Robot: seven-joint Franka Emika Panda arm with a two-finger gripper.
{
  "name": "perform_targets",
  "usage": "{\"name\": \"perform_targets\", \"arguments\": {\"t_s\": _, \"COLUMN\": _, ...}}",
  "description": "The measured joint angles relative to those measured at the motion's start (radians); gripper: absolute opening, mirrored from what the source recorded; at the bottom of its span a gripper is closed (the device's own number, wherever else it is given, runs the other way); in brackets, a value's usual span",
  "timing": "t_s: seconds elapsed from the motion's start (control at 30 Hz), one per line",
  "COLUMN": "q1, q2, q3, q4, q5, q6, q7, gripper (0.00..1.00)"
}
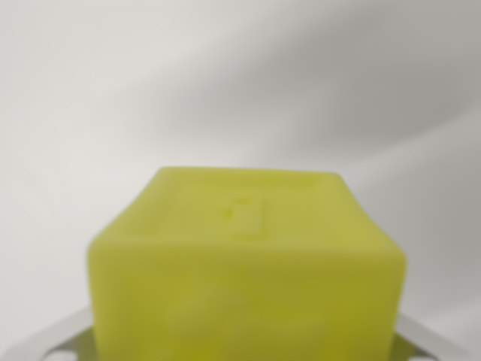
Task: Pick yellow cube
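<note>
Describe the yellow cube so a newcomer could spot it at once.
Start from the plain white-grey surface that fills the wrist view. Low in the middle, very near the camera and blurred, sits the yellow cube. It is the only coloured thing; pale metal-looking parts show at its lower corners.

Yellow cube (244, 278), blurred and very close, low centre of wrist view, small rectangular recess on its top face

yellow cube (244, 278): fills lower frame, blurred | grey metal tool parts flanking | backdrop: white
</note>
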Motion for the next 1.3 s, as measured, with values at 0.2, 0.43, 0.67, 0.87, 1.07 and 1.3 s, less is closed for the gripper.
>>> {"name": "perform_targets", "arguments": {"t_s": 0.2, "q1": 0.000, "q2": -0.039, "q3": 0.000, "q4": 0.003, "q5": 0.001, "q6": -0.042, "q7": -0.001, "gripper": 0.00}}
{"name": "perform_targets", "arguments": {"t_s": 0.43, "q1": 0.000, "q2": -0.082, "q3": 0.000, "q4": 0.008, "q5": 0.002, "q6": -0.091, "q7": -0.001, "gripper": 0.00}}
{"name": "perform_targets", "arguments": {"t_s": 0.67, "q1": 0.000, "q2": -0.122, "q3": 0.000, "q4": 0.017, "q5": 0.003, "q6": -0.140, "q7": -0.002, "gripper": 0.00}}
{"name": "perform_targets", "arguments": {"t_s": 0.87, "q1": 0.000, "q2": -0.155, "q3": 0.000, "q4": 0.027, "q5": 0.004, "q6": -0.182, "q7": -0.003, "gripper": 0.00}}
{"name": "perform_targets", "arguments": {"t_s": 1.07, "q1": 0.000, "q2": -0.186, "q3": 0.000, "q4": 0.038, "q5": 0.004, "q6": -0.225, "q7": -0.003, "gripper": 0.00}}
{"name": "perform_targets", "arguments": {"t_s": 1.3, "q1": 0.000, "q2": -0.220, "q3": 0.000, "q4": 0.054, "q5": 0.004, "q6": -0.274, "q7": -0.003, "gripper": 0.00}}
